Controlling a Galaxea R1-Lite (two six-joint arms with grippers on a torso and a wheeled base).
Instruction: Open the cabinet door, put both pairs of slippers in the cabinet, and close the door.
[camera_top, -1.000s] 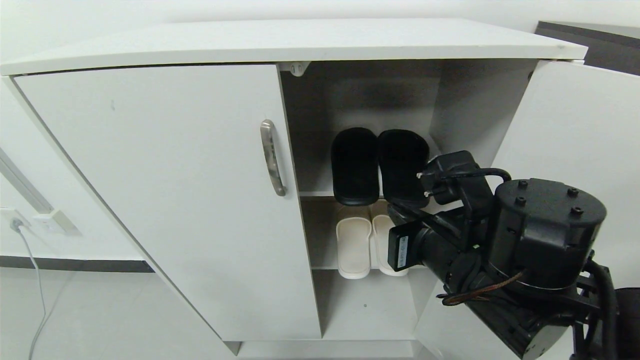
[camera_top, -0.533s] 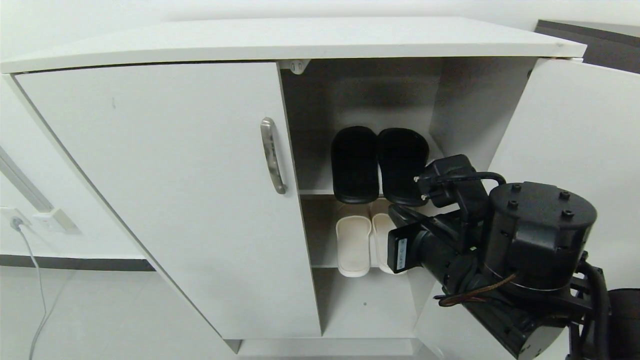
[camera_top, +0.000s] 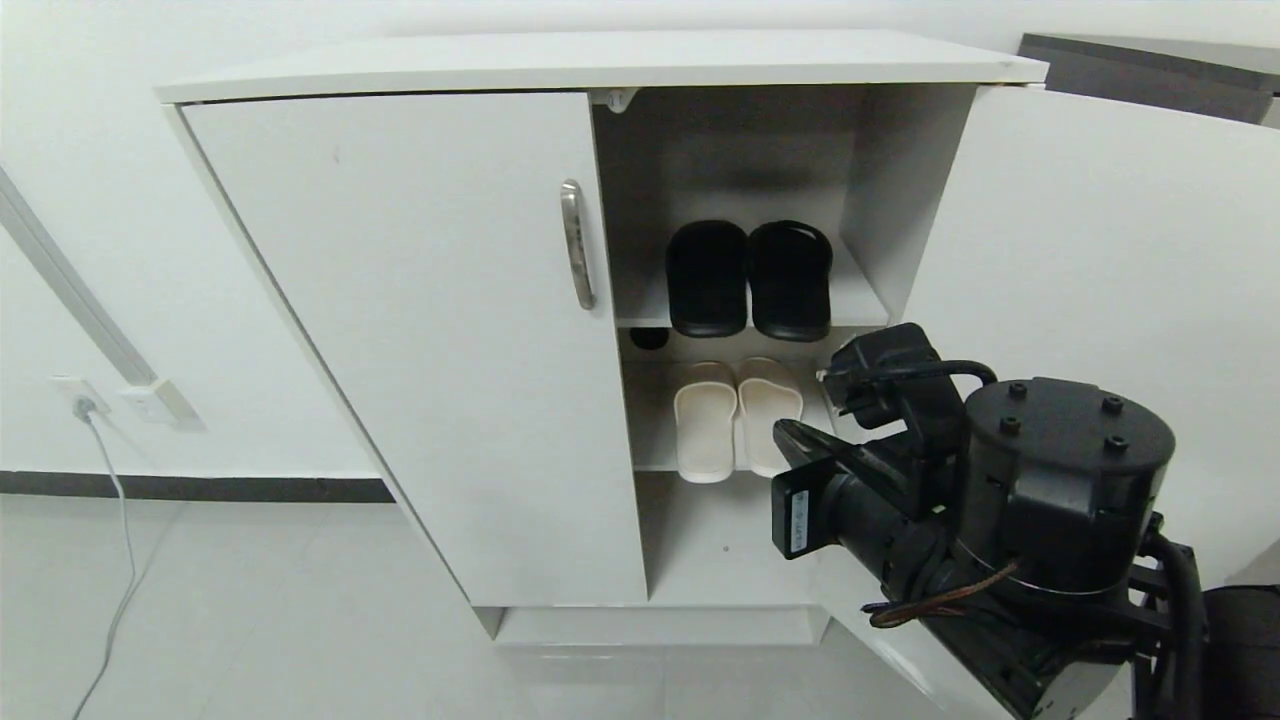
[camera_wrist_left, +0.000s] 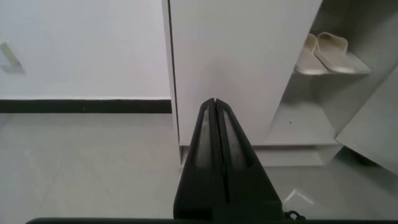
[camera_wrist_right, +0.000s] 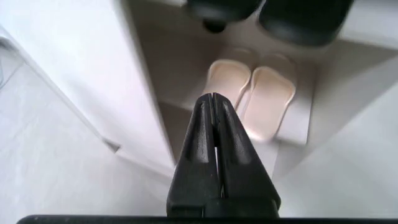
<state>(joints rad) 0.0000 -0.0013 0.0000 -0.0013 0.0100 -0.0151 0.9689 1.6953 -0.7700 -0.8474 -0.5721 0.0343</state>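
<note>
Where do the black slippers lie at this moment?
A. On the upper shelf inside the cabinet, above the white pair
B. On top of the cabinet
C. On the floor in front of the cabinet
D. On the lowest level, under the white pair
A: in the head view the black slippers lie side by side on the upper shelf of the cabinet, with the white slippers one shelf below.

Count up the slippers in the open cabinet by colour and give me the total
Black slippers: 2
Cream slippers: 2
Total: 4
</note>
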